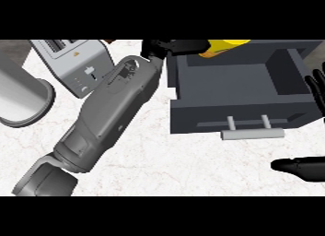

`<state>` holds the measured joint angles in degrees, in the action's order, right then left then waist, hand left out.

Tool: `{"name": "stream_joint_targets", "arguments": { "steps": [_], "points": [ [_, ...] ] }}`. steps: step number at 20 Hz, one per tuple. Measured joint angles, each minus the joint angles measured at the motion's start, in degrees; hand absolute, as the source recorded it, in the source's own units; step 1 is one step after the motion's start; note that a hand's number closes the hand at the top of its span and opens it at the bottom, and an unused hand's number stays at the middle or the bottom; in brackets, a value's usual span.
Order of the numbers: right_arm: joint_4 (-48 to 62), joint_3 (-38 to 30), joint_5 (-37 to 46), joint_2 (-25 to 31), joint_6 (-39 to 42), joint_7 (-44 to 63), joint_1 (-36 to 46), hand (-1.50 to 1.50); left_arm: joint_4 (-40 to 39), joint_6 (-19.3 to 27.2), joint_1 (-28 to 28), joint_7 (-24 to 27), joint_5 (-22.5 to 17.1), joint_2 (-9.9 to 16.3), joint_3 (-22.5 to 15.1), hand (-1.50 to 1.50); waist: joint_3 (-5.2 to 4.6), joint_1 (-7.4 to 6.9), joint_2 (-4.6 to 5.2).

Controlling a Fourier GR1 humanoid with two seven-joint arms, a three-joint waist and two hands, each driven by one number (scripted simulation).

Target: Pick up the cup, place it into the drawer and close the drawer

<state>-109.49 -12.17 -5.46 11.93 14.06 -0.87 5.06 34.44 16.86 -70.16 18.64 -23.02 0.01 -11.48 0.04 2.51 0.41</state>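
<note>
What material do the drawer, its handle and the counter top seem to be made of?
The drawer looks like painted metal or plastic: flat, matte dark grey walls. Its handle seems brushed metal: a pale grey bar on two posts. The counter top looks like polished marble: white with faint veins.

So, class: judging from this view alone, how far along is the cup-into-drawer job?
Done: the left hand has its fingers curled round the yellow cup, lifted at the open drawer's back edge. In hand: carrying it over the drawer. Left: setting it inside and pushing the drawer shut by its handle. The right hand rests open at the right edge.
</note>
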Motion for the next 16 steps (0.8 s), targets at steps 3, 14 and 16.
{"name": "stream_joint_targets", "arguments": {
  "steps": [3, 14, 16],
  "points": [
    [0.28, 0.94, 0.71, -0.80, -0.44, 0.03, 0.21, -1.50, -2.37, 1.20, -0.32, 1.33, -2.91, 0.00, -3.88, 1.50, 0.01, 0.37, 0.11],
    [2.28, 2.04, 2.23, -1.41, -0.50, -1.96, 1.46, -1.50, -7.96, 5.71, -2.31, -1.83, -8.60, 0.01, -17.77, -1.50, 0.04, 1.75, 0.44],
    [2.22, 1.56, 1.58, -0.89, -0.18, -1.55, 2.18, -1.50, -8.71, 6.10, -1.85, -1.98, -8.95, 0.00, -20.07, -1.50, 0.03, 2.05, 0.53]
  ]
}}
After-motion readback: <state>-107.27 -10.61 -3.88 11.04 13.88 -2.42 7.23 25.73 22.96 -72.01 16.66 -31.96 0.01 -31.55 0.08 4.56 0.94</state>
